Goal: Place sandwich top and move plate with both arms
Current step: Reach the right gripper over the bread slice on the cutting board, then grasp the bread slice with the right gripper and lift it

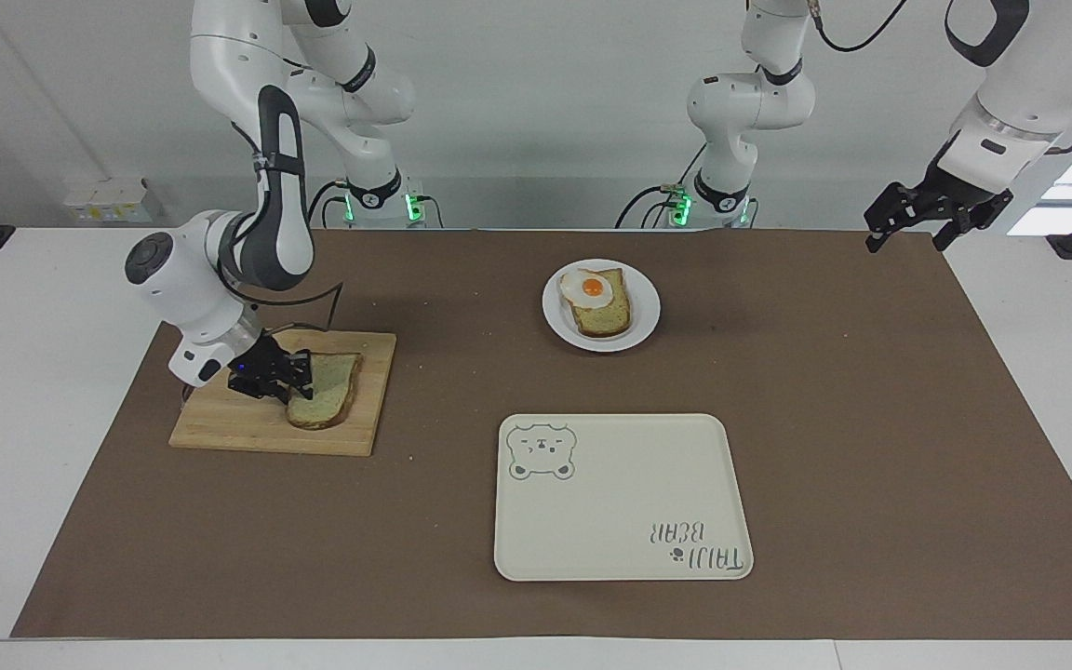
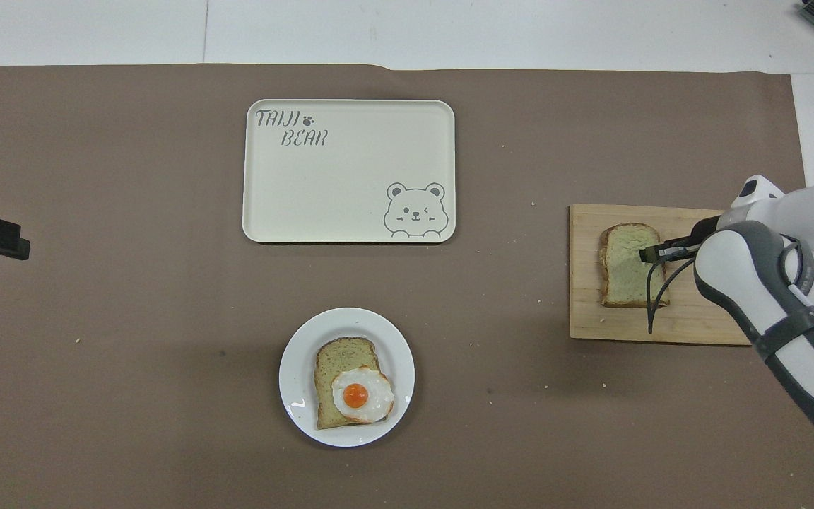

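plate [image 2: 294,367]: glossy white | board [image 2: 689,329]: wood, matt | mat [image 2: 131,318]: brown (perhaps paper) | tray [image 2: 350,205]: smooth

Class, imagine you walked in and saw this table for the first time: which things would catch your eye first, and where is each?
Probably the fried egg on bread on the white plate, mid-table near the robots. Then the right gripper down at the plain slice on the wooden board, at the right arm's end. The bear-print tray lies farther out.
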